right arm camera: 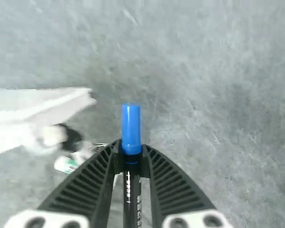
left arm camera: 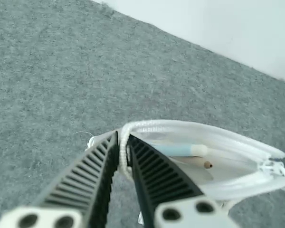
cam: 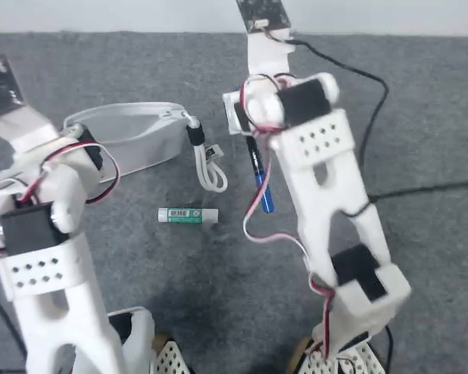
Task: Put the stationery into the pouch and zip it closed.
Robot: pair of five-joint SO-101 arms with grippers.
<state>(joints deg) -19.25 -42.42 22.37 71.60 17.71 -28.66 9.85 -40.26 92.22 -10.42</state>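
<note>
High view: one end of the pouch is tucked behind my left arm, and the top of the pen vanishes behind the right arm's motor. The print on the little green-labelled tube is way too small for me to read. On the left wrist view, the left pincer covers the ends of two sticks inside the pouch, so I can't tell what they are. On the right wrist view, pouch and tube are just blurs, and the pen's barrel runs off the frame edge between the right pincer fingers.
</note>
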